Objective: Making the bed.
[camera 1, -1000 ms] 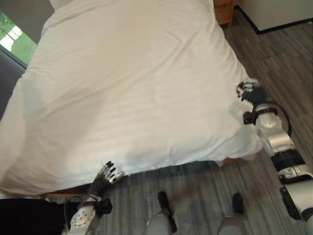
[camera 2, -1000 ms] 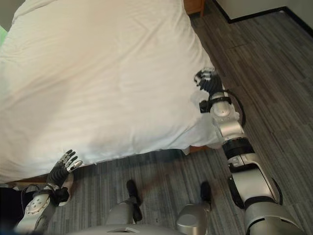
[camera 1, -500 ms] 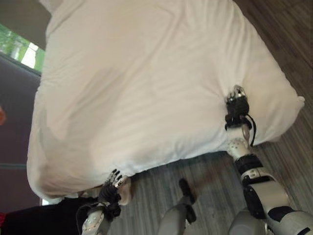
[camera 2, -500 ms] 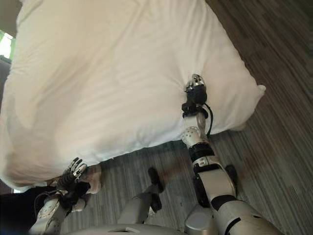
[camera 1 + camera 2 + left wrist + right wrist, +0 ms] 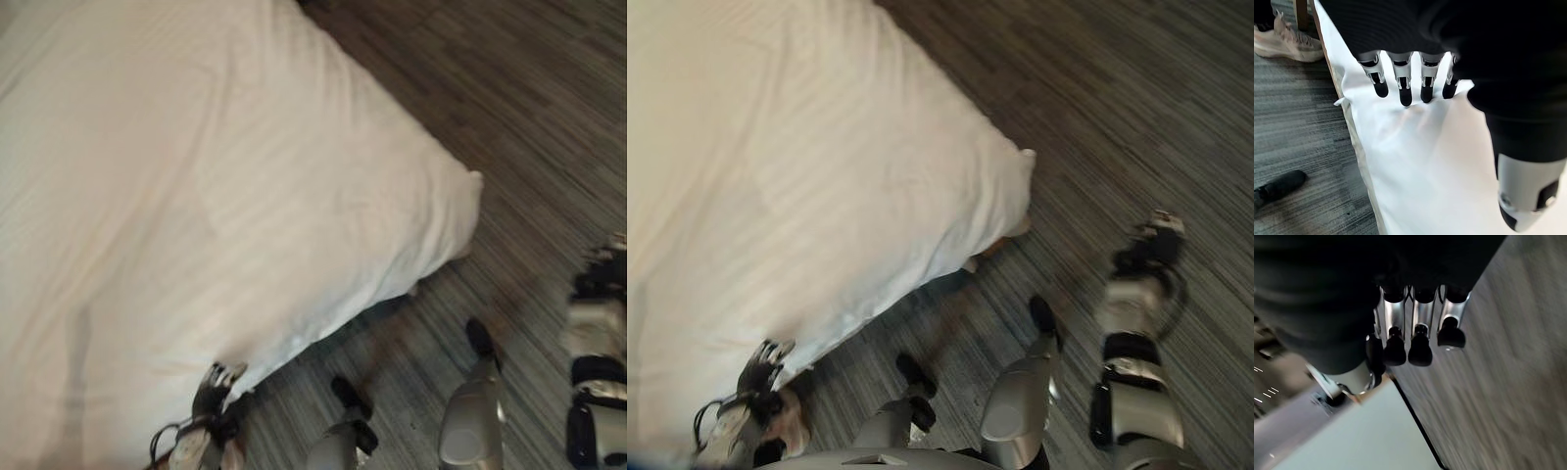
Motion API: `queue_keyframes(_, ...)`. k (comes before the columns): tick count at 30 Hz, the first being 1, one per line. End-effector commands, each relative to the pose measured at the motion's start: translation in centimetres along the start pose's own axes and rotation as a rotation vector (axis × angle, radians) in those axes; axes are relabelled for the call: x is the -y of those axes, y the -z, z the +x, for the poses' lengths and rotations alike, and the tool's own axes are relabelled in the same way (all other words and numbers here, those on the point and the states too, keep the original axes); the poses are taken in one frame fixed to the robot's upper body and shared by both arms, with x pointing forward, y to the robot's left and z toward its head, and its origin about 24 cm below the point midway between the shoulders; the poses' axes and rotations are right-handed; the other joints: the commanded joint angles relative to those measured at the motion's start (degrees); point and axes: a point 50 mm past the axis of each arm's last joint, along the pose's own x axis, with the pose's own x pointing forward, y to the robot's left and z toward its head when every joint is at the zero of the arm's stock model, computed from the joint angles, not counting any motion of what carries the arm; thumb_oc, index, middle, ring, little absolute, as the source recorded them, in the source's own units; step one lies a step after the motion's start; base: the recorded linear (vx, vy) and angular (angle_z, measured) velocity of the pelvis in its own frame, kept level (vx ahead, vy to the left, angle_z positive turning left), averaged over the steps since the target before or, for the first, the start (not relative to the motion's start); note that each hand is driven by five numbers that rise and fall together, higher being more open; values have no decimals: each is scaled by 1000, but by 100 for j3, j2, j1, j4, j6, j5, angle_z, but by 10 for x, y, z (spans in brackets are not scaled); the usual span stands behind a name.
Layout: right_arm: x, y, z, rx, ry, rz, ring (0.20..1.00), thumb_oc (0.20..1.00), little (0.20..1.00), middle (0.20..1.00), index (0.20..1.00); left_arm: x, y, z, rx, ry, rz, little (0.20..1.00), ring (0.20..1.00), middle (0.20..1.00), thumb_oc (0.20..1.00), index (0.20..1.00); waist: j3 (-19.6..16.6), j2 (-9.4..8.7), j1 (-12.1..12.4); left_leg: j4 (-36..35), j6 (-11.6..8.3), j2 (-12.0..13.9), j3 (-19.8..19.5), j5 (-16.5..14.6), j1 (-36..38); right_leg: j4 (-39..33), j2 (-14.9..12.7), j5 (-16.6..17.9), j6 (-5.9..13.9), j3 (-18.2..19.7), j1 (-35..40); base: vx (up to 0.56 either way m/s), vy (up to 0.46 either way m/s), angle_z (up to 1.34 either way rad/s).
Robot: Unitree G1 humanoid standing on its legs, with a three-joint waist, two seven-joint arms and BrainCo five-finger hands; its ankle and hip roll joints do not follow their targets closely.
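Left eye view: white duvet (image 5: 196,196) covers bed; left hand (image 5: 217,379) at its near edge, the nearer hand.
Right eye view: right hand (image 5: 1151,245) over floor (image 5: 1136,117), well apart, state unclear.
Left wrist view: left hand's fingers (image 5: 1403,88) straight, released, tips on duvet.

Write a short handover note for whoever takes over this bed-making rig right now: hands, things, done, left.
Left hand: open, fingers straight, resting on the white fabric duvet at the bed's near edge.
Right hand: off the bed, over the grey striped floor, holding nothing; fingers look relaxed.
Done: duvet spread over the bed, mostly smooth.
Left: likely straighten the near edge and the overhanging corner.
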Motion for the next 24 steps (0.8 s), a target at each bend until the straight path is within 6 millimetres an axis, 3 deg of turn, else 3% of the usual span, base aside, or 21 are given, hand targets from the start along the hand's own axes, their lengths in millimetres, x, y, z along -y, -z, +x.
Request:
queue_keyframes(1,-34,16,-23,-11,-240,-269,1000,1000,1000,1000,1000,70,-86,26,315,190,-33,1000,1000,1000,1000,1000,-275,-518,111,1421,-247,-107,-1240,-1138,326,418,568,-93,-242,102,-378,26,-72,-81)
queue_keyframes(2,-38,19,-28,-24,-297,-348,1000,1000,1000,1000,1000,74,-87,26,314,190,-36,1000,1000,1000,1000,1000,-328,-651,146,1582,-203,-213,-1479,-1390,469,390,636,-80,-247,162,-321,30,-72,-122)
queue_keyframes(3,-38,20,-29,-25,-297,-349,1000,1000,1000,1000,1000,73,-87,26,315,189,-35,1000,1000,1000,1000,1000,-326,-675,141,1579,-203,-226,-1479,-1357,460,387,627,-50,-255,172,-331,31,-12,-92)
queue_keyframes(4,-44,36,-43,-77,-424,-549,1000,1000,1000,1000,1000,84,-88,26,316,208,-24,1000,1000,1000,1000,1000,-509,-929,101,1318,-150,-346,-1714,-1807,1118,343,762,38,-199,251,-191,-8,-19,-100)
queue_keyframes(5,-44,37,-44,-78,-424,-549,1000,1000,1000,1000,1000,83,-88,26,316,207,-23,1000,1000,1000,1000,1000,-508,-957,96,1280,-155,-366,-1711,-1756,1130,341,750,63,-208,262,-196,-18,68,-45)
queue_keyframes(6,-34,45,-59,-120,-508,-716,1000,1000,1000,1000,1000,94,-87,24,313,242,4,1000,1000,1000,1000,1000,-685,-1154,-58,839,-62,-443,-1675,-1965,1598,334,739,160,-135,307,-145,-74,125,-11)
queue_keyframes(10,-11,71,-95,-244,-628,-944,1000,1000,1000,1000,1000,94,-89,24,325,234,126,1000,1000,1000,1000,1000,-825,-1589,-253,141,-50,-537,-1263,-1726,2111,474,655,596,66,-4,-171,-141,94,18)
queue_keyframes(12,-7,75,-105,-271,-639,-936,1000,1000,1000,1000,1000,99,-93,25,341,253,182,1000,1000,1000,1000,1000,-863,-1700,-312,50,-94,-504,-1181,-1648,2146,468,640,672,66,-102,-164,-236,-36,-37)
queue_keyframes(13,8,82,-121,-335,-625,-913,1000,1000,1000,1000,1000,123,-108,20,405,355,249,1000,1000,1000,1000,1000,-901,-1836,-400,34,-111,-397,-1113,-1533,2130,643,594,661,66,-366,-186,-296,-25,-65)
queue_keyframes(16,8,97,-141,-411,-689,-879,1000,1000,1000,1000,1000,159,-119,4,477,536,308,1000,1000,1000,1000,1000,-901,-1914,-312,192,111,-410,-794,-1438,2025,1305,277,131,-20,-1076,138,-392,22,8)
queue_keyframes(19,0,102,-153,-453,-757,-815,1000,1000,1000,1000,1000,175,-126,-14,520,681,284,1000,1000,1000,1000,1000,-1002,-1923,-34,421,243,-266,-351,-1289,1837,1877,-173,-64,-234,-1516,539,-380,-115,-82)
queue_keyframes(20,-9,100,-157,-436,-825,-814,1000,1000,1000,1000,1000,184,-131,-21,540,749,270,1000,1000,1000,1000,1000,-1106,-1893,65,520,245,-180,-21,-1230,1835,1949,-512,-15,-223,-1803,785,-254,-156,-123)
queue_keyframes(22,-15,97,-156,-410,-854,-823,1000,1000,1000,1000,1000,188,-132,-25,543,787,252,1000,1000,1000,1000,1000,-1174,-1875,127,564,222,-139,173,-1204,1859,1829,-668,18,-204,-1973,923,-134,-185,-92)
queue_keyframes(23,-19,89,-151,-369,-856,-823,1000,1000,1000,1000,1000,194,-149,-52,639,898,208,1000,1000,1000,1000,1000,-1197,-1830,253,599,221,-124,253,-1189,1862,1706,-753,66,-194,-2122,1031,-138,-264,-86)
queue_keyframes(24,-24,85,-145,-333,-856,-830,1000,1000,1000,1000,1000,175,-143,-62,638,924,217,1000,1000,1000,1000,1000,-1178,-1783,469,630,177,-71,356,-1121,1852,1591,-874,143,-168,-2459,1104,-124,-247,-93)
